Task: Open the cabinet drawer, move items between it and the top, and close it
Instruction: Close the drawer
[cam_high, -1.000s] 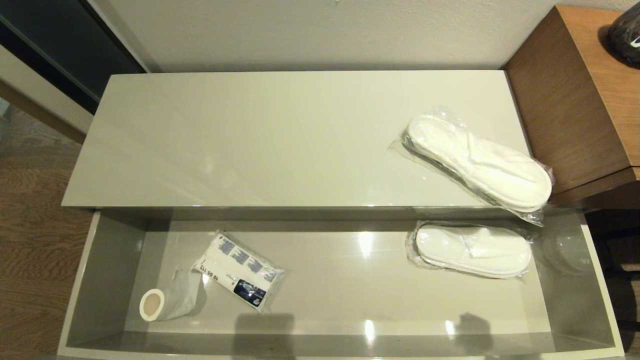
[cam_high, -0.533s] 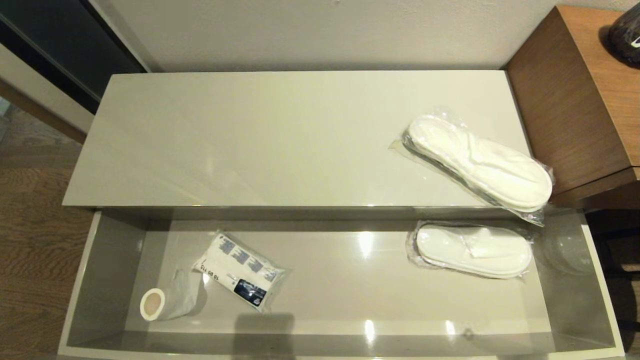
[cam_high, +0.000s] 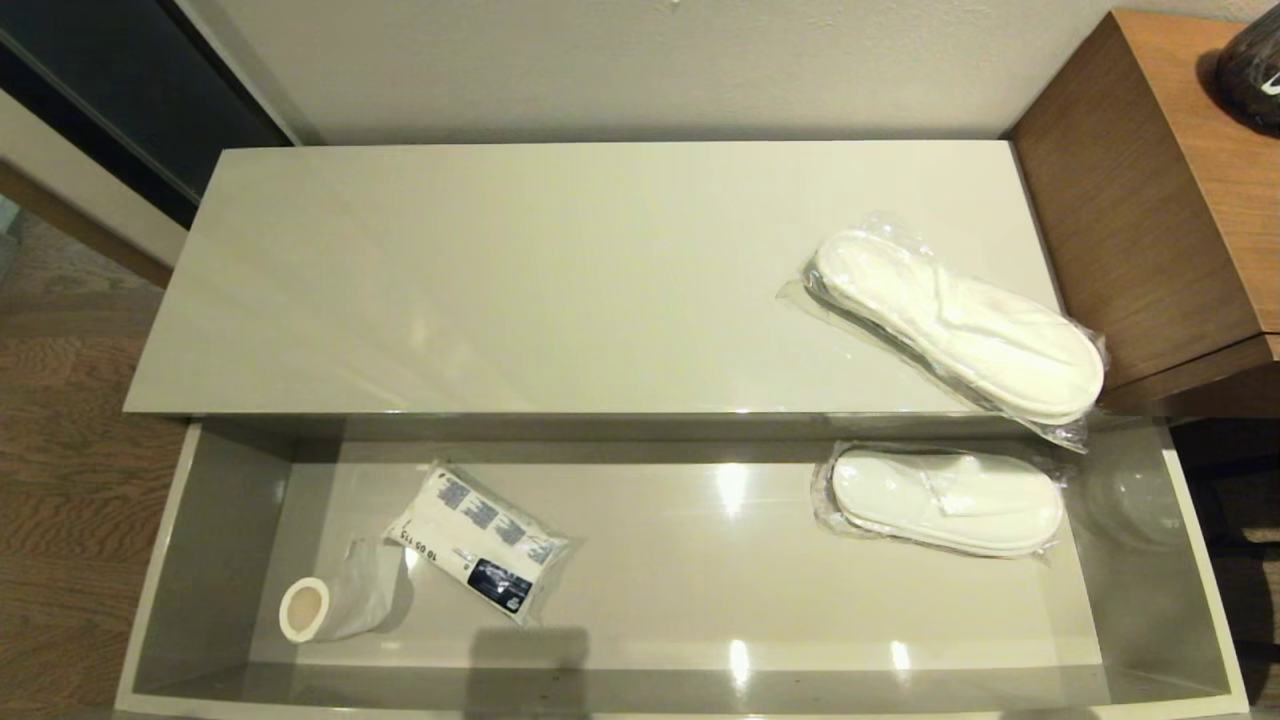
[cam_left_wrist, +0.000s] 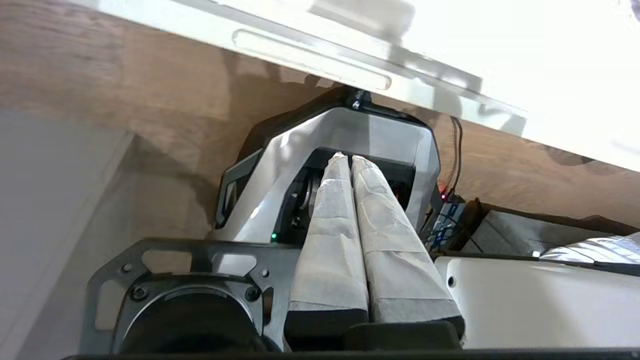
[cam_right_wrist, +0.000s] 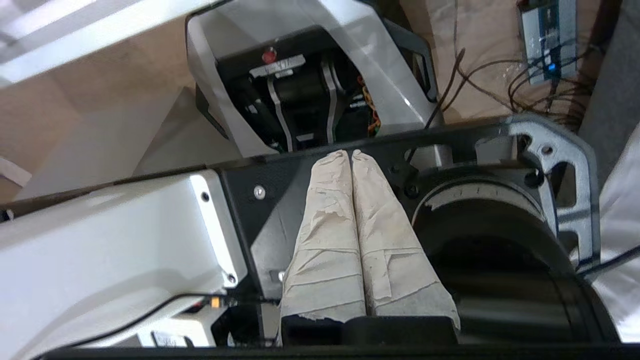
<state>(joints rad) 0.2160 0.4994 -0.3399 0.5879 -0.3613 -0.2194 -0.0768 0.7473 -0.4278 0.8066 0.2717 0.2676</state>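
Already the cabinet drawer stands pulled fully out, so the opening step looks done; moving items and closing are left, as far as I can judge. Going left to right inside it: a small white roll near the left front, a wrapped bundle with blue print just beside it, then, well apart toward the right, one pack of slippers in clear plastic. On the top, the glossy cream surface, a second pack of slippers lies slantwise at the right end, its tip overhanging the front edge. Which of these were shifted cannot be told. Neither arm shows in the head view. The left gripper is clenched on nothing, low over the robot's base below the drawer's front edge; the right gripper is likewise clenched and empty, also over the base. Wood floor lies at the left, a pale wall behind, a brown wooden unit at the right.
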